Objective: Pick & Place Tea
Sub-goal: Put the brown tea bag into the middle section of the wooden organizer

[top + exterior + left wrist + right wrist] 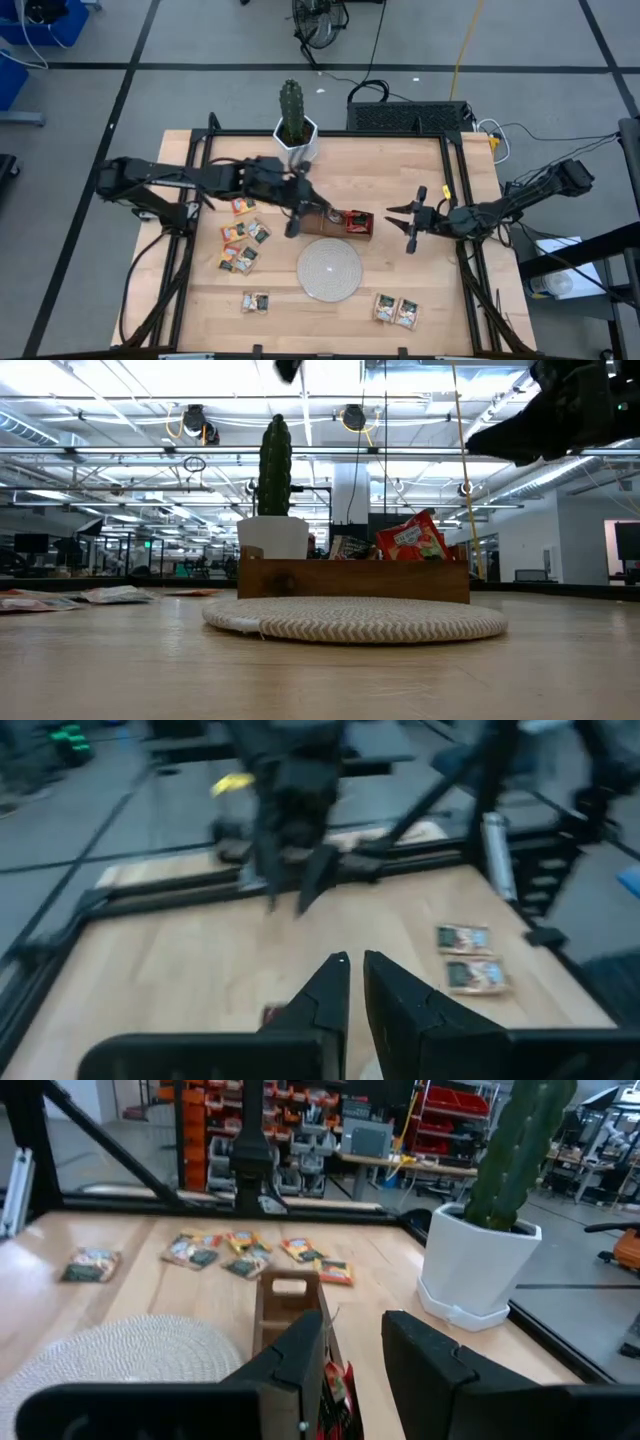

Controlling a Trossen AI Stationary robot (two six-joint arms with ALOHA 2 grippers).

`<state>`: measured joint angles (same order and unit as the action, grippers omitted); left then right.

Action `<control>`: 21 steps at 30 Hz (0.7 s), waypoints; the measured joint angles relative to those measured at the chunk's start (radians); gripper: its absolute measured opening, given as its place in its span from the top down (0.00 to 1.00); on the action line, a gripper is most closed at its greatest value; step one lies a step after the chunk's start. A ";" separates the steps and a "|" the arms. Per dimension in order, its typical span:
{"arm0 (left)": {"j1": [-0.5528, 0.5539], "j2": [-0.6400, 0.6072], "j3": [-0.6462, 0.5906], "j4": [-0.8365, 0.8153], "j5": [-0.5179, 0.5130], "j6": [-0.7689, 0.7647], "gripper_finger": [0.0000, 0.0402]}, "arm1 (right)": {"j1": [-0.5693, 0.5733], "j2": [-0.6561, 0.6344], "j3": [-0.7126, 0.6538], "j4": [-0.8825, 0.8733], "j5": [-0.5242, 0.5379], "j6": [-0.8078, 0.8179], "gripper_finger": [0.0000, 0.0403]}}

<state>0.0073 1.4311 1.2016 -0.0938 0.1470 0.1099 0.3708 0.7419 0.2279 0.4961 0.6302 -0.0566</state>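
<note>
Tea sachets [243, 232]: small flat squares in red, green and orange-yellow wrappers, scattered on the wooden table [420, 270]. Main cluster lies left of the woven disc [329, 269], between it and the table's left edge; a pair [256, 301] sits near the front edge left of the disc; another pair [396, 311] sits front right of the disc. Further sachets, one red [410, 540], stand upright in the wooden tray [344, 223], which lies just behind the disc. Woven disc: round, pale, flat on the table near its centre. Cactus [291, 110]: green, upright in a white pot [297, 142] at the table's rear edge, behind the tray. Left gripper [292, 226]: reaching in from the left, positioned over the tray's left end; fingers nearly together with only a thin gap in the left wrist view, nothing seen between them. Right gripper [404, 226]: extended from the right edge, hovering right of the tray and apart from it; fingers parted, holding nothing, pointing toward the tray in the right wrist view. Black frame rails [470, 200] border the table's sides.
</note>
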 joint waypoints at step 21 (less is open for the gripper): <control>0.039 -0.175 -0.324 0.256 -0.024 -0.089 0.90 | 0.004 -0.068 0.000 0.009 -0.003 0.057 0.77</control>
<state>0.0463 1.2560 0.8776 0.1623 0.1226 0.0208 0.3746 0.6739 0.2279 0.5055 0.6271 0.0007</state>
